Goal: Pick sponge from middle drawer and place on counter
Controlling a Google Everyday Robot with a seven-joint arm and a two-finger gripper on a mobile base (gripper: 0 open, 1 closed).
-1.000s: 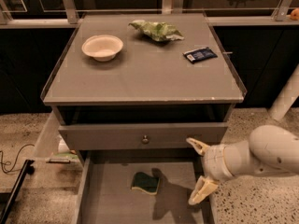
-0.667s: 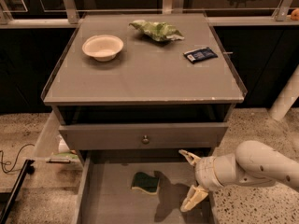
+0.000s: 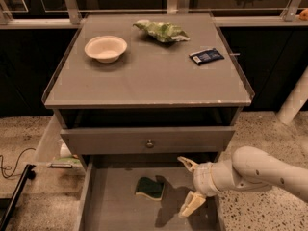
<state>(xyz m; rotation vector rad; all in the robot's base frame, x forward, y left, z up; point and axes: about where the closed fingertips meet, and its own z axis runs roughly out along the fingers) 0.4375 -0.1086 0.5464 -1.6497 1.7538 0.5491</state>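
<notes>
Sponge (image 3: 150, 187) is lying on the middle drawer (image 3: 113, 203) floor. We are holding our gripper (image 3: 189, 186) just beside it, jaws spread wide, gripping nothing.

My white arm (image 3: 269, 172) reaches in from the right, bent low, its gripper (image 3: 189, 186) pointing left with both fingers spread wide.

Bare middle drawer (image 3: 113, 203) floor lies between end effector (image 3: 186, 186) and sponge (image 3: 150, 187).
</notes>
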